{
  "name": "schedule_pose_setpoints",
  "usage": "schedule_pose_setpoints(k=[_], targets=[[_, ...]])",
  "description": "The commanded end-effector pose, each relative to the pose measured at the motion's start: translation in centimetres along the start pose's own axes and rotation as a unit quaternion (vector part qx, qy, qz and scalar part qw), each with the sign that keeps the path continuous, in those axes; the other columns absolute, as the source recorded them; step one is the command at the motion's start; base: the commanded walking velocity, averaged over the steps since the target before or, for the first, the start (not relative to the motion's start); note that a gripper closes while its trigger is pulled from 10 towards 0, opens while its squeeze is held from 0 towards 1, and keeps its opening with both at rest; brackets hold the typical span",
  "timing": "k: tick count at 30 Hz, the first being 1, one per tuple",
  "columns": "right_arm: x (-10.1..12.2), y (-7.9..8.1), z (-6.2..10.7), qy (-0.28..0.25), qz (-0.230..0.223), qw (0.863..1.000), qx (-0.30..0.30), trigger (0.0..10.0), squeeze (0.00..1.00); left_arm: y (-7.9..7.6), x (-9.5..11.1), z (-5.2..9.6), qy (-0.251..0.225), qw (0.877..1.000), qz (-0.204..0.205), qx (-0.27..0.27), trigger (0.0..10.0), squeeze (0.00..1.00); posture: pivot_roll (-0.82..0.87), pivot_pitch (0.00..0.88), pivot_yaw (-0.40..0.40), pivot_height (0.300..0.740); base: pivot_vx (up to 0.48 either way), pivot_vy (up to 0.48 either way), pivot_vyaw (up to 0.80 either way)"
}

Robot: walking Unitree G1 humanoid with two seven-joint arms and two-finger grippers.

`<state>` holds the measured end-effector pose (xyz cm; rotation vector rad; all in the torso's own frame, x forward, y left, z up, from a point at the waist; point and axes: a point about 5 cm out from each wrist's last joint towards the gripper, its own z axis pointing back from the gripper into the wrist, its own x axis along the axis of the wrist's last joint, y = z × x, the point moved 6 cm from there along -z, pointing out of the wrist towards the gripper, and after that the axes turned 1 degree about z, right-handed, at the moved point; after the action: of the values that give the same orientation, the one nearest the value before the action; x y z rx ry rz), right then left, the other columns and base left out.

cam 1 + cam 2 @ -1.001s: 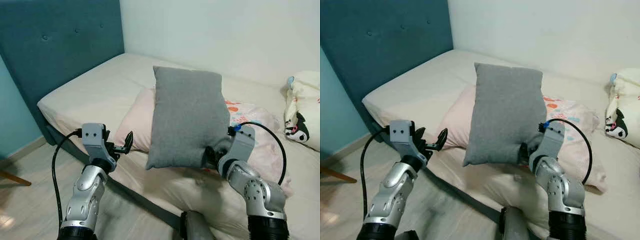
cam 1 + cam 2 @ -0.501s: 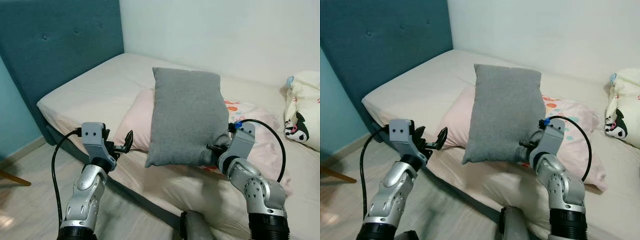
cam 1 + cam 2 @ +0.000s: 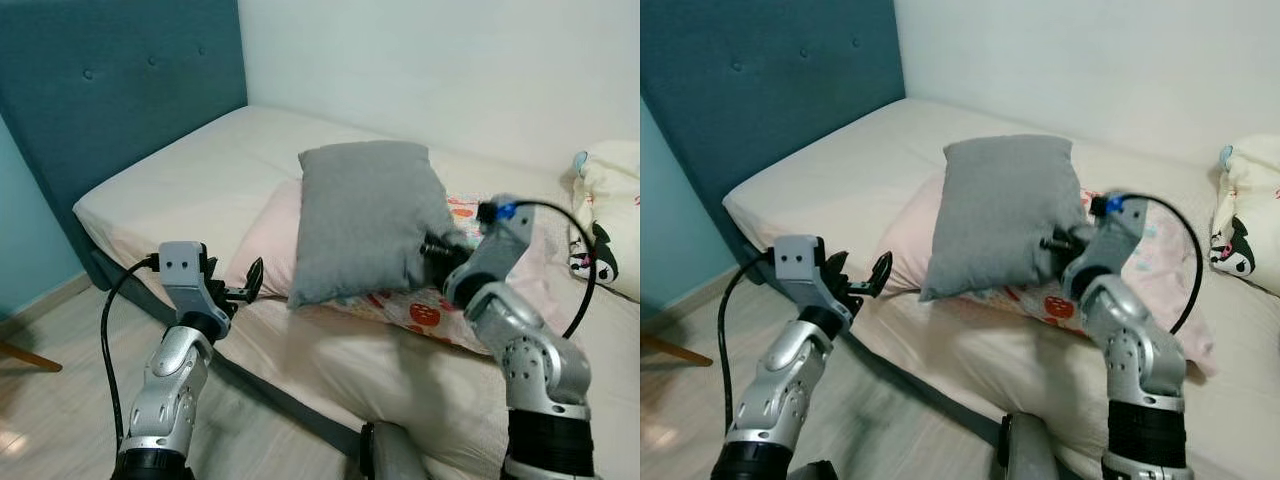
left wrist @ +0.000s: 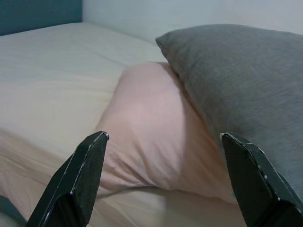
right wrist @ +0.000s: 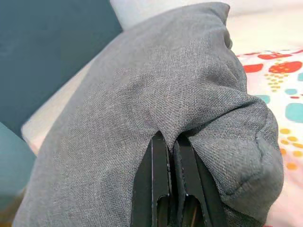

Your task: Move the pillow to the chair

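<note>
A grey pillow (image 3: 362, 215) leans tilted over the bed, its lower corner resting on a pink pillow (image 3: 268, 240). My right gripper (image 3: 432, 247) is shut on the grey pillow's right edge; in the right wrist view the black fingers (image 5: 166, 179) pinch a fold of the grey fabric (image 5: 156, 104). My left gripper (image 3: 243, 288) stands open at the near edge of the bed, left of the grey pillow and apart from it. In the left wrist view its fingertips (image 4: 97, 142) frame the pink pillow (image 4: 151, 132) and the grey pillow (image 4: 246, 80).
The bed (image 3: 190, 180) has a teal headboard (image 3: 110, 90) at the left and a white wall behind. A patterned pillowcase (image 3: 450, 310) lies under my right arm. A cartoon plush cushion (image 3: 608, 225) sits at the far right. Light floor (image 3: 50, 370) lies at lower left.
My right gripper has risen and moved back over the bed with the grey pillow, which went from lying on the other pillows to being tilted, its near right side lifted. The left arm has not moved.
</note>
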<state>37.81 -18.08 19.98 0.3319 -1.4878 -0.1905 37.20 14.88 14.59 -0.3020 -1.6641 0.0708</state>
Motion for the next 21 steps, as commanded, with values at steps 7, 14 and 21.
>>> schedule_pose_setpoints(k=[7, 14, 21], targets=[[1.8, -0.1, 0.3, -0.036, -0.01, 0.999, 0.008, 0.0, 0.0, 1.7, 0.6, -0.8, 0.003, 0.999, -0.005, 0.038, 10.0, 0.0, -0.1, 0.0, -0.022, 0.345, 0.0, 0.0, 0.0], [3.0, 0.8, 0.4, -0.06, -0.021, 0.998, 0.029, 0.0, 0.0, 1.6, 0.7, -0.9, 0.003, 0.999, -0.003, 0.039, 10.0, 0.0, -0.1, 0.0, -0.018, 0.365, -0.316, 0.0, 0.0], [5.6, 2.5, 0.9, -0.105, -0.036, 0.991, 0.067, 0.0, 0.0, 1.6, 0.7, -1.0, 0.0, 0.999, -0.004, 0.044, 10.0, 0.0, -0.1, 0.0, -0.015, 0.39, 0.0, 0.0, 0.0]])
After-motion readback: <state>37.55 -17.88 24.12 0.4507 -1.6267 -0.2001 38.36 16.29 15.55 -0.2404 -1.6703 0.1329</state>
